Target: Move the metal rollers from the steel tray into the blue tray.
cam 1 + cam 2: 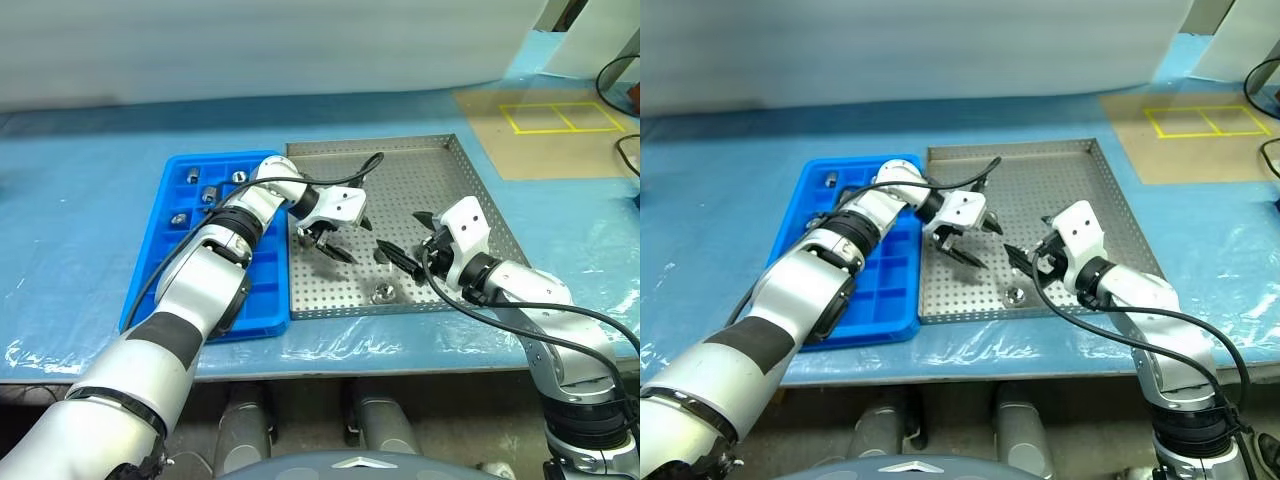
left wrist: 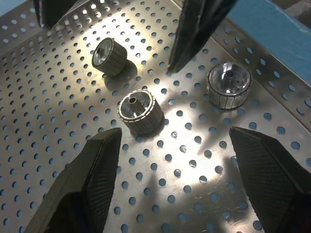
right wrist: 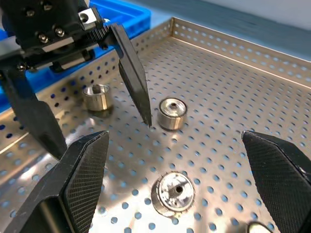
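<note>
Nearest to me: my right hand (image 1: 400, 243), low centre-right of the left eye view, over the steel tray (image 1: 480, 190); fingers spread wide, nothing between them.
Left hand: my left hand (image 1: 335, 240), centre of that view, reaching across from the blue tray (image 1: 150, 265) side; fingers well apart, empty, tips angled down at the tray floor.
Rollers left: four rollers on the perforated floor near the tray's front edge. One (image 2: 141, 111) stands on end just ahead of my left fingers, hole end up in the left wrist view. A second (image 2: 229, 85) stands close to the rim, upper right there. A third (image 2: 109, 57) stands on end, farther off, upper left.
Rollers moved: a few already sit in compartments at the far end of the blue tray (image 1: 209, 193).
Key relation: the middle roller lies ahead of my left hand's open gap, toward the left finger rather than centred, its long axis upright. I judge the left hand closer to it than the right.
Next move, as I judge it: drop the left hand a little forward and close across the ribbed barrel.
Risk: standing on end, it could tip or slide when a finger touches first; my two hands are near each other here.
</note>
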